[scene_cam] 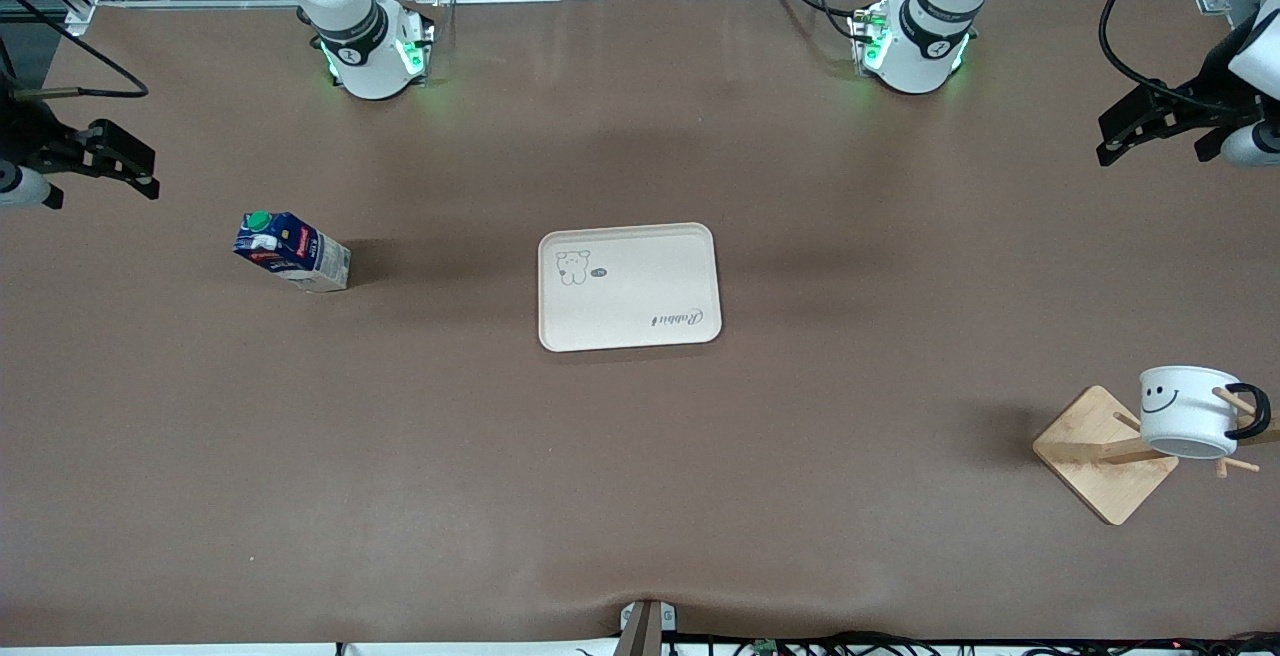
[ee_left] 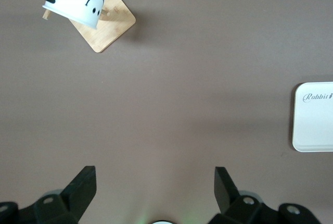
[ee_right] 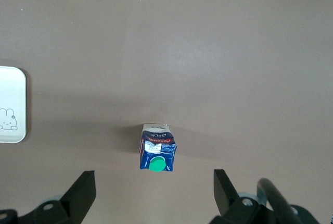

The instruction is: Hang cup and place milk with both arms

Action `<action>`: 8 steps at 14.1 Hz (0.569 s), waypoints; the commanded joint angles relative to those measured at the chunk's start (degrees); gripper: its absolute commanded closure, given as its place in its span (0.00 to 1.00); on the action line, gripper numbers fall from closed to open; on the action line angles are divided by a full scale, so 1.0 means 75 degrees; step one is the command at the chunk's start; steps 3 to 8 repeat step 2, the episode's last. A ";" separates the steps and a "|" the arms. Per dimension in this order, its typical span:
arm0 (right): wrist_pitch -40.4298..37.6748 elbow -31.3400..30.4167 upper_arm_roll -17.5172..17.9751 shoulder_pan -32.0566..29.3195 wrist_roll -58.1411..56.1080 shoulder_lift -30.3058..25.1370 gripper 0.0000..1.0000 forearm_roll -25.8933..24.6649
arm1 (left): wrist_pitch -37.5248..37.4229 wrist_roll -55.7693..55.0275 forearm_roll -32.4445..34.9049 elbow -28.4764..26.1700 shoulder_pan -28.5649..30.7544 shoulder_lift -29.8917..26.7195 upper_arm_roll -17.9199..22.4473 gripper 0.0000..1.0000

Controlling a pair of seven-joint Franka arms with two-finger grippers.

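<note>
Front view: milk upright (cap up), cup hung sideways — left pincer, right pincer agape, empty.

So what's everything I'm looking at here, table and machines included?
table: one, brown, under everything.
tray: one, cream with a small animal drawing and script lettering, mid-table, nothing on it.
milk carton: one, dark blue with a green cap, standing toward the right arm's end of the table.
mug: one, white with a black smiley and black handle, hanging on a peg of the rack.
mug rack: one, pale wood with a square base and pegs, toward the left arm's end, nearer the front camera than the tray.
cables: several, black, along the table edges.
left pincer: one, black, open, waiting over the table's left-arm end.
right pincer: one, black, open, waiting over the right-arm end.
</note>
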 commanded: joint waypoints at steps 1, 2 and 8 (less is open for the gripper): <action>0.0119 -0.0210 0.0050 -0.0142 -0.0412 -0.0191 0.00 0.0143 | -0.0264 -0.0053 0.0066 0.0136 0.0030 -0.0052 0.0044 0.00; 0.0131 -0.0187 0.0050 -0.0142 -0.0448 -0.0191 0.00 0.0154 | -0.0300 -0.0065 0.0066 0.0206 0.0018 -0.0052 0.0044 0.00; 0.0131 -0.0187 0.0050 -0.0142 -0.0448 -0.0191 0.00 0.0154 | -0.0300 -0.0065 0.0066 0.0206 0.0018 -0.0052 0.0044 0.00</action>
